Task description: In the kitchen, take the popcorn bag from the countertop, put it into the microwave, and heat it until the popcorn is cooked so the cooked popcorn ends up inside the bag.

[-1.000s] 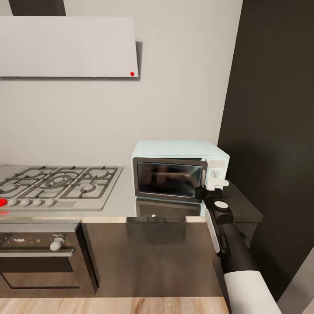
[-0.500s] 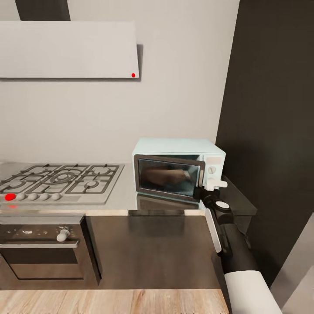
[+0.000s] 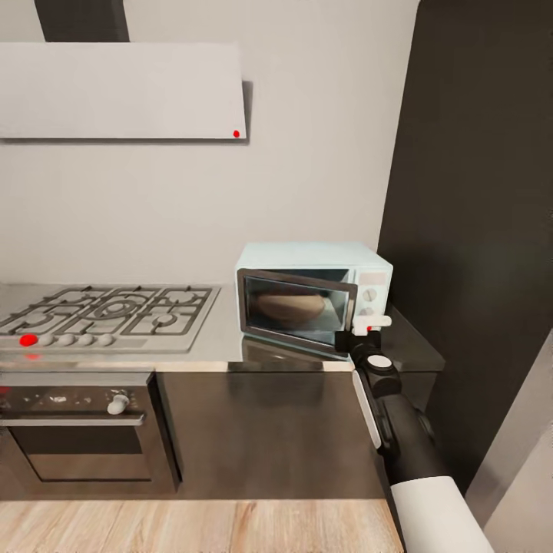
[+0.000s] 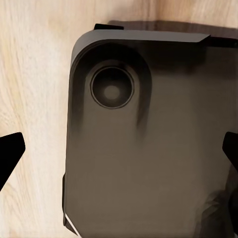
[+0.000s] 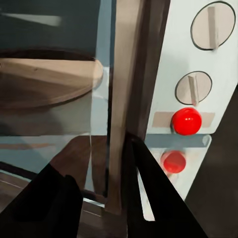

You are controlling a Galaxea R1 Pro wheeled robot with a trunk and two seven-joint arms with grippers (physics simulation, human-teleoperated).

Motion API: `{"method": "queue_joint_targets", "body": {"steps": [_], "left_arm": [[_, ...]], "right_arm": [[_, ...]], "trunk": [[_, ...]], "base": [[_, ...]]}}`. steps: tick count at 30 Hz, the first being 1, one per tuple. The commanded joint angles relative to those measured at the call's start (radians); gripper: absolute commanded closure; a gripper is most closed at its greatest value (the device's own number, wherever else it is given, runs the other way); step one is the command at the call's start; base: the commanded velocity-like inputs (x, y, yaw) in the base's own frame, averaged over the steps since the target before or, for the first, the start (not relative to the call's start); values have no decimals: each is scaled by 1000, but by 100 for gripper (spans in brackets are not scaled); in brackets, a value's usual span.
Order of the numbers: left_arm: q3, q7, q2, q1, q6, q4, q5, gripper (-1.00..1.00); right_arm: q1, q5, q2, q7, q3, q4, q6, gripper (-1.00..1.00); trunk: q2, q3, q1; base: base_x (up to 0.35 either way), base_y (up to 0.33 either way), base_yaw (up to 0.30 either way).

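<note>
The pale blue microwave (image 3: pixel 311 265) stands at the right end of the steel countertop (image 3: pixel 219 342). Its dark glass door (image 3: pixel 296 311) is slightly ajar. My right gripper (image 3: pixel 359 332) is shut on the door's free edge, next to the knob panel (image 3: pixel 371 292). In the right wrist view its dark fingers (image 5: pixel 146 183) straddle the door edge (image 5: pixel 119 124), beside two round knobs (image 5: pixel 213 25) and a red button (image 5: pixel 186 120). Through the glass I see a flat brown round plate (image 5: pixel 47 79). The popcorn bag is out of view. My left gripper (image 4: pixel 119 153) is open over my dark base.
A gas hob (image 3: pixel 107 307) lies left of the microwave, with a black oven (image 3: pixel 77 430) beneath and a white hood (image 3: pixel 123 88) above. A tall dark cabinet (image 3: pixel 476 230) walls off the right side. Wood floor (image 3: pixel 192 526) runs along the cabinet fronts.
The microwave door has swung a little outward with my right gripper on its edge. The whole head view has shifted slightly, so the camera has moved.
</note>
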Motion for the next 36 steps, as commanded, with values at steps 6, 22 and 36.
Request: {"method": "queue_joint_targets", "body": {"steps": [6, 22, 36], "left_arm": [[1, 0, 1, 0, -2, -1, 9, -100], [1, 0, 3, 1, -2, -1, 9, -100], [1, 0, 0, 0, -2, -1, 9, -100]], "right_arm": [[-1, 42, 0, -7, -69, -12, 12, -100], [21, 42, -49, 25, -66, -25, 196, -100], [22, 26, -147, 25, -121, -44, 191, -100]], "trunk": [[-1, -1, 0], [-1, -1, 0], [-1, -1, 0]], "base": [[-5, 0, 0], [0, 0, 0], [36, 0, 0]]}}
